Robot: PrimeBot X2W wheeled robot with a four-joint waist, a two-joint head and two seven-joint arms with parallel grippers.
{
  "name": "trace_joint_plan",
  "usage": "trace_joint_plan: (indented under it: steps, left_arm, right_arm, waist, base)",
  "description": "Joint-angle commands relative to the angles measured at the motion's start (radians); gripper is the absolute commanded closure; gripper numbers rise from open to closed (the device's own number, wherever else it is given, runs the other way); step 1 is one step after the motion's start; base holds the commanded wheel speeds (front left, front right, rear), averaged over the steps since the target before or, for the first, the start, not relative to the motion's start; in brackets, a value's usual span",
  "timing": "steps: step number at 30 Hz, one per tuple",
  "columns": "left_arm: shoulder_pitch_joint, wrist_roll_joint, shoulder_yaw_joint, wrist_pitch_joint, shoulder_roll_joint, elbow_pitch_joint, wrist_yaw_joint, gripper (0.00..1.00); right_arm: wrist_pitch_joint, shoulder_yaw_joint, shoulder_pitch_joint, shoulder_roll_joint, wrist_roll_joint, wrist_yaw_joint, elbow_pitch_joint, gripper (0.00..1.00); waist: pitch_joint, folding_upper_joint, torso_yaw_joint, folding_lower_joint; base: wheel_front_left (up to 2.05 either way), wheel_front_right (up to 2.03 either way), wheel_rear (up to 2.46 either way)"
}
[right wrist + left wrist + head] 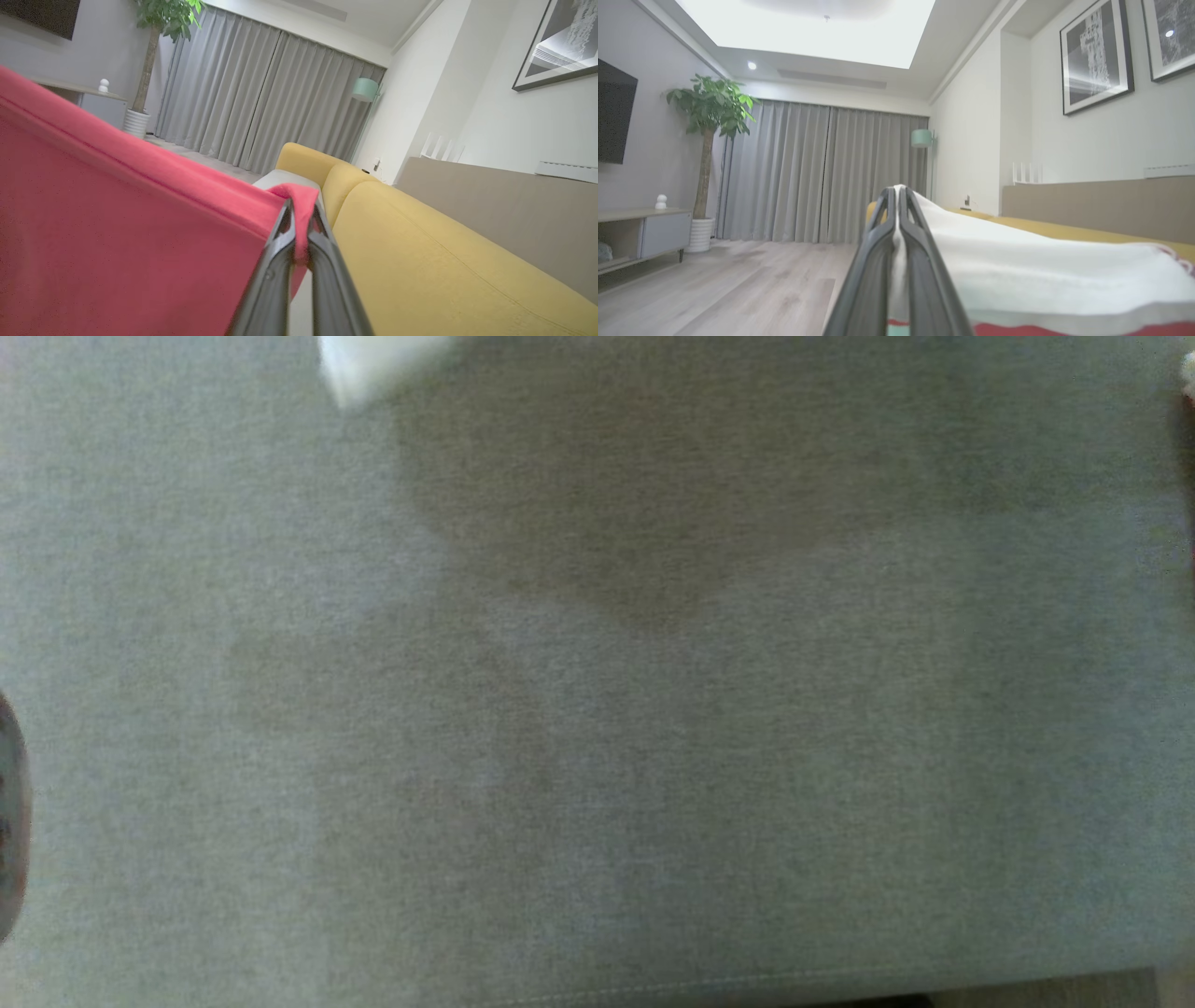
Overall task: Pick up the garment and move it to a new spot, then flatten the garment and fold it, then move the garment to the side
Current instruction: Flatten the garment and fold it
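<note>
As the garment [1041, 261] is gripped twice, we note left fingers [873, 266] clamped on white cloth, right fingers [327, 275] on red hem.

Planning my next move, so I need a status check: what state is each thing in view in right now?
left gripper, shut on the garment's white edge.
right gripper, shut on the garment's red edge.
garment, held up, spread between both grippers.
curtains, drawn shut.
television, screen dark.
ceiling light, on.
</note>
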Motion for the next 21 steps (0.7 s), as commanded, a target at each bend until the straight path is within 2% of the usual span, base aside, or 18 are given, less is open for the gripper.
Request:
trace_joint_plan:
  steps: [1, 5, 9, 13, 21]
  left_arm:
    - [-0.050, 0.010, 0.017, -0.033, 0.046, -0.003, 0.004, 1.00]
    - [-0.117, 0.012, -0.001, -0.123, 0.029, 0.118, -0.015, 1.00]
    - [-0.064, 0.015, -0.052, -0.150, 0.019, 0.195, -0.038, 1.00]
    - [0.081, 0.005, -0.099, -0.164, 0.012, 0.232, -0.047, 1.00]
    - [0.523, -0.046, -0.193, -0.174, 0.028, 0.188, -0.051, 1.00]
  right_arm:
    - [-0.033, -0.019, -0.032, 0.024, -0.024, -0.001, 0.002, 1.00]
    - [-0.137, -0.057, -0.065, 0.067, -0.084, -0.001, 0.139, 1.00]
    - [-0.176, -0.055, -0.009, 0.080, -0.101, -0.001, 0.255, 1.00]
    - [-0.194, -0.024, 0.100, 0.076, -0.091, -0.001, 0.352, 1.00]
    - [-0.189, 0.069, 0.313, 0.078, -0.042, -0.001, 0.527, 1.00]
  waist:
    - [0.018, 0.0001, 0.013, -0.0006]
    - [-0.003, 0.0001, 0.027, -0.0006]
    - [-0.032, 0.0001, 0.047, -0.0006]
    - [-0.068, 0.0001, 0.068, -0.0006]
    - [-0.175, 0.0001, 0.084, -0.0006]
  base:
    - [0.00, 0.00, 0.00]
    - [0.00, 0.00, 0.00]
    - [0.00, 0.00, 0.00]
    - [0.00, 0.00, 0.00]
    - [0.00, 0.00, 0.00]
